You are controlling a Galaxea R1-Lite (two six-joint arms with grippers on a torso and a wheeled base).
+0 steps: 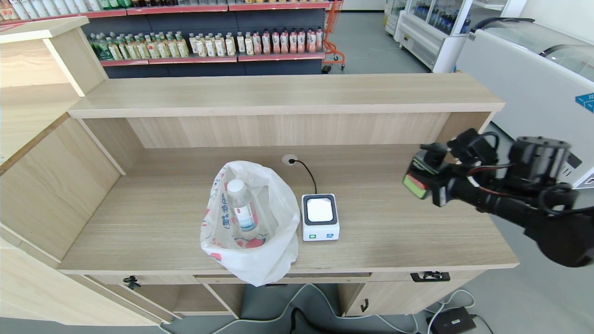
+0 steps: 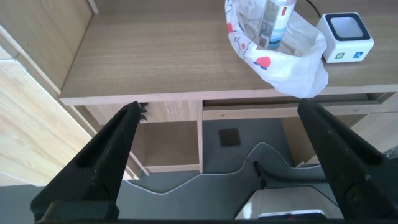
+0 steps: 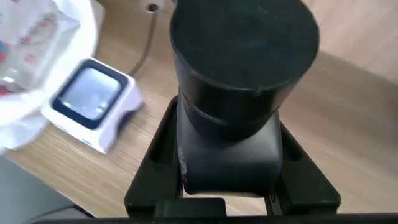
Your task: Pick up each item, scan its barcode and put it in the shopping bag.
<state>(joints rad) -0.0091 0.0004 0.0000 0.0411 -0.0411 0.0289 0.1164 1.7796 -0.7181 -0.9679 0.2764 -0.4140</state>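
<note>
1. Nearest, at the right edge of the head view, the right gripper [image 1: 424, 182] pinches a dark, round-topped container [image 3: 242, 74] over the counter [image 1: 394, 232].
2. The left gripper [image 2: 219, 111] hangs off the counter's front edge, fingers spread wide and holding nothing.
3. At centre frame, a water bottle [image 1: 241, 204] stands inside the white shopping bag [image 1: 274, 241]. The barcode scanner [image 1: 320, 218] sits just right of it.
4. I'd judge one item bagged. The held one likely awaits scanning, then bagging.
</note>
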